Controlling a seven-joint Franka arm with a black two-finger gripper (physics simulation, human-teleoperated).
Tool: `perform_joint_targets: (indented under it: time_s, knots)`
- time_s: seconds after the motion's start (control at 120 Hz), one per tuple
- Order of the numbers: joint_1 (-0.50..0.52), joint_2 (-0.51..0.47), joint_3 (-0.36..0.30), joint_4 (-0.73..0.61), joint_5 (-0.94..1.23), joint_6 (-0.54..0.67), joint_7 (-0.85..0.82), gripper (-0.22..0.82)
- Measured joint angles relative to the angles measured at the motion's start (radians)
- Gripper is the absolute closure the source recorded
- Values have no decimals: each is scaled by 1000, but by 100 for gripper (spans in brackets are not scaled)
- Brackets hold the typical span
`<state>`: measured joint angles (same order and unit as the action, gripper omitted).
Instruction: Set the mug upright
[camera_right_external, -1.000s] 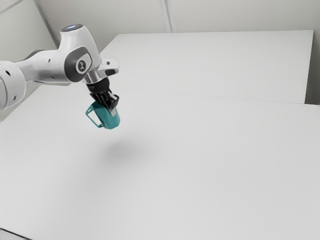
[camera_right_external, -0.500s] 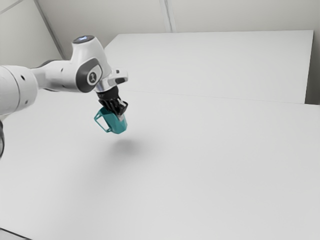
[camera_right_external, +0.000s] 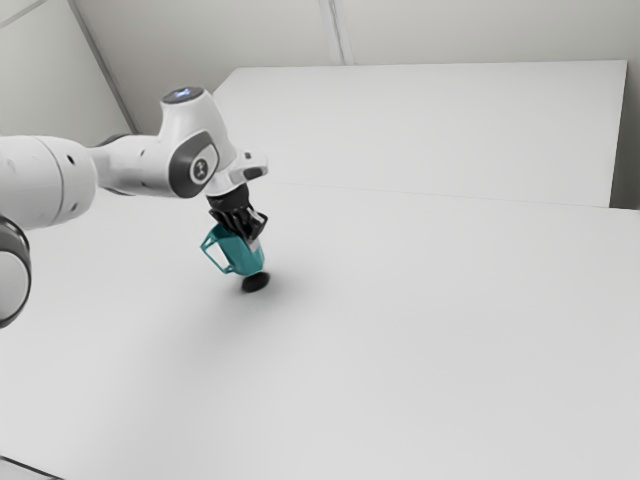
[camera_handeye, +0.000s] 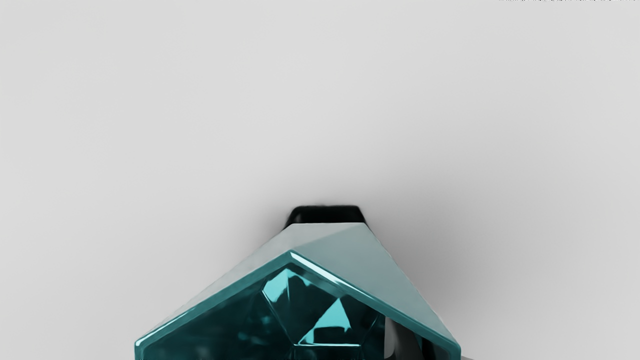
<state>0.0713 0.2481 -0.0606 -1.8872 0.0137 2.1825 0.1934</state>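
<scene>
Slanting mug (camera_right_external: 238, 256), base down toward exterior view's right, pincer (camera_right_external: 250, 239) seemingly clamped on it

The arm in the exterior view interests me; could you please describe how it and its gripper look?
The arm is glossy white with smooth, rounded segments, a dark grey joint cover around a pale disc with a dark marking, and a dark cap with a bluish glow. The gripper is black and angular, with light grey at a fingertip.
</scene>
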Motion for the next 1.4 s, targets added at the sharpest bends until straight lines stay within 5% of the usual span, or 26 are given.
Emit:
perform_joint_targets:
  time_s: [0.892, 1.133, 1.4]
  knots:
    - [-5, 70, 4, 26, 49, 21, -11, 78]
    - [-5, 75, 5, 25, 40, 21, -4, 30]
    - [-26, 1, 4, 35, 40, 11, -1, 8]
